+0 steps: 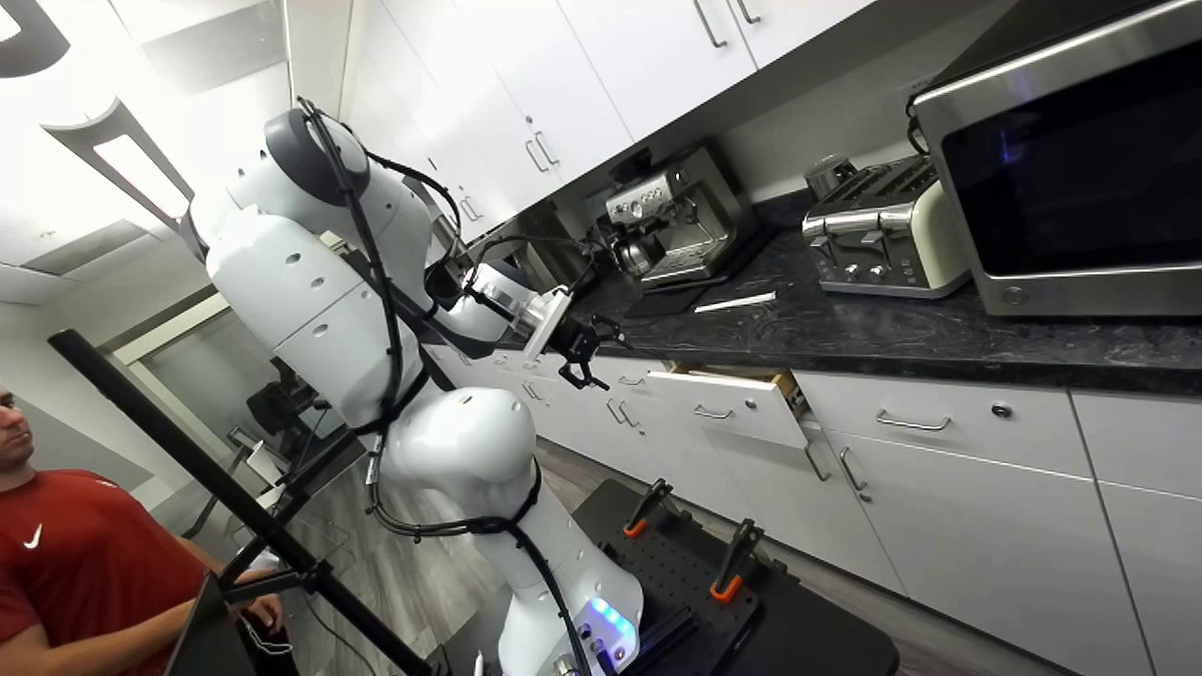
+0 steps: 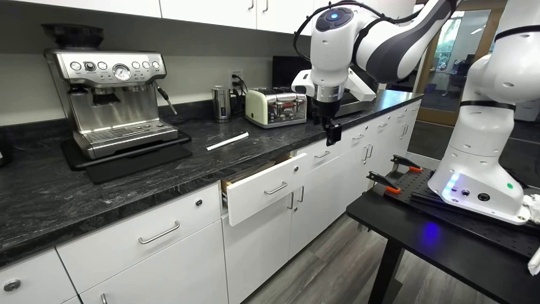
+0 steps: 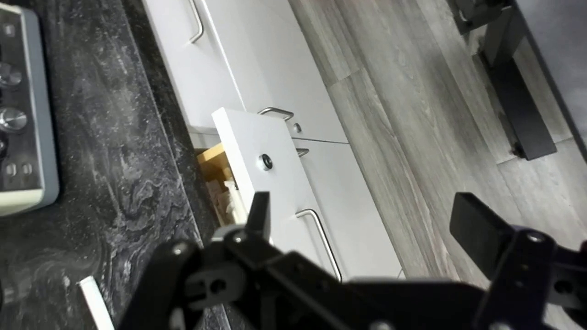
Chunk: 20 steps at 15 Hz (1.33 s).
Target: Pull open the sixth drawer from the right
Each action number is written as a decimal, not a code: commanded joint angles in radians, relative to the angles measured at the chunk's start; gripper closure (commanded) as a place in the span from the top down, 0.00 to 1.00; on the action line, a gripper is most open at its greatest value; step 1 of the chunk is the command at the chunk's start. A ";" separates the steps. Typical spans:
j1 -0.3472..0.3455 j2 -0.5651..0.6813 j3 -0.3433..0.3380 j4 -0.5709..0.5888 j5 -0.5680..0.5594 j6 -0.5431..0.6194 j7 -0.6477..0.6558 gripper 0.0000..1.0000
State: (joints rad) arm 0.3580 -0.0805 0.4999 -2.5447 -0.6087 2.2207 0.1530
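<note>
The sixth drawer has a flat white front with a slim metal bar handle and a round lock. It stands partly pulled out in both exterior views point(image 1: 751, 410) point(image 2: 259, 196) and in the wrist view point(image 3: 279, 188). Its pale wood box shows behind the front, with some light items inside. The handle point(image 2: 276, 188) also shows in the wrist view point(image 3: 323, 238). My gripper point(image 1: 604, 359) is open and empty, above the drawer and apart from it. In the wrist view its fingers point(image 3: 360, 211) are wide apart, with the handle seen below between them.
Closed look-alike drawers point(image 2: 158, 230) flank the open one. The dark countertop point(image 2: 202, 164) overhangs them and carries an espresso machine point(image 2: 120, 105), a toaster point(image 2: 276, 107), a microwave point(image 1: 1080, 169) and a white strip point(image 2: 228, 141). The robot's black table point(image 2: 422, 236) has orange-tipped clamps.
</note>
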 commanded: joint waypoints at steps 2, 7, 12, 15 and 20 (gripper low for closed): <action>0.084 0.223 0.035 0.092 -0.315 -0.083 0.229 1.00; 0.237 0.471 0.010 0.235 -0.470 -0.146 0.404 1.00; 0.301 0.502 -0.020 0.252 -0.454 -0.090 0.380 1.00; 0.306 0.506 -0.027 0.252 -0.454 -0.090 0.380 1.00; 0.412 0.654 -0.090 0.353 -0.636 -0.091 0.516 1.00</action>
State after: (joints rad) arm 0.6978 0.4728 0.4554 -2.2665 -1.1474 2.1225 0.5743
